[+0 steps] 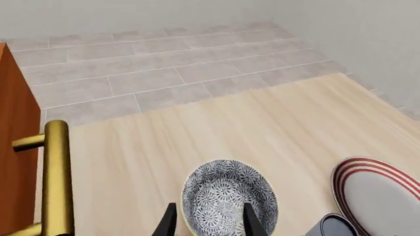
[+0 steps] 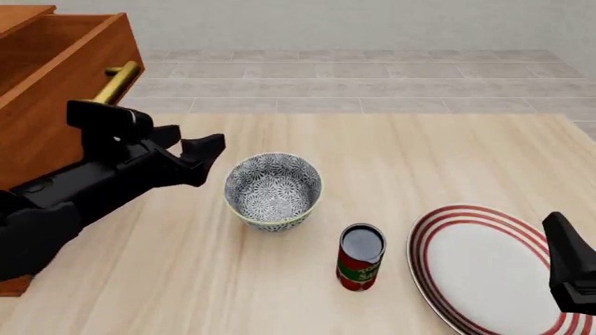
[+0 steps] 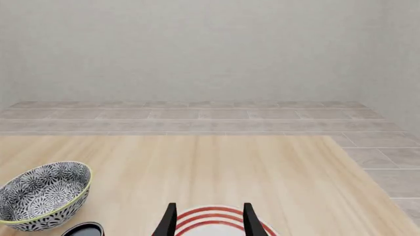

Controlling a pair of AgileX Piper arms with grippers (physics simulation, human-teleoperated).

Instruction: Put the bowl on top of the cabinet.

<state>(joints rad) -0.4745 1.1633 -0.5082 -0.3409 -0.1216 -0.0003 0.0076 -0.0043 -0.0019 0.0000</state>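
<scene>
The bowl [image 2: 273, 190], grey-blue floral with a pale green rim, stands upright on the wooden table near its middle. The reddish-brown cabinet [image 2: 56, 91] with a brass bar handle [image 2: 116, 80] fills the left side. My left gripper [image 2: 209, 162] is open, just left of the bowl and a little above the table, holding nothing. In the left wrist view the bowl [image 1: 226, 194] lies right ahead of the open left gripper [image 1: 210, 223], with the cabinet [image 1: 16, 147] beside it. My right gripper [image 3: 210, 223] is open and empty over the plate, and the bowl [image 3: 43, 194] is off to its side.
A red-striped white plate [image 2: 489, 269] lies at the front right. A red and green can [image 2: 361, 257] stands between plate and bowl, close in front of the bowl. The table's far edge meets a tiled floor [image 2: 354, 77].
</scene>
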